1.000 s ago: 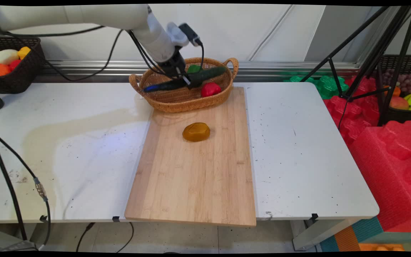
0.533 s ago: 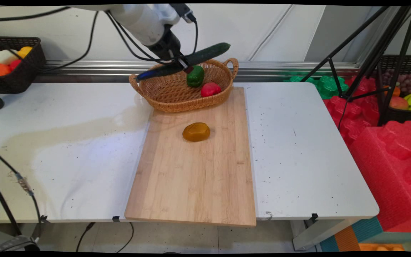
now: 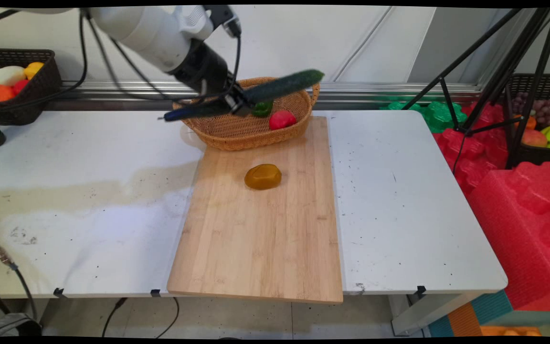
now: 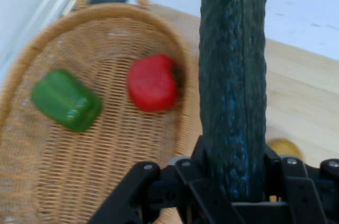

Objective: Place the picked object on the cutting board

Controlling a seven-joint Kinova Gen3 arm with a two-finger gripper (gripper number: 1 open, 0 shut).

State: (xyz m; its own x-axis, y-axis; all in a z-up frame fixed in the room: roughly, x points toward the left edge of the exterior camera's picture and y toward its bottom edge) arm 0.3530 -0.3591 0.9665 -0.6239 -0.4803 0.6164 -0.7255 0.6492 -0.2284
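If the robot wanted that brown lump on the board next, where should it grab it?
Probably straight from above, fingers closing across the short width of the potato. It lies low, rounded and alone on the board, so nothing blocks a top approach. The gripper now holds the cucumber.

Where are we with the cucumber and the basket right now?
Done: the cucumber is out of the wicker basket, clamped in the tool and held above it. In hand: nothing set down yet. Left in the basket: green pepper, red pepper. A brown item lies on the cutting board.
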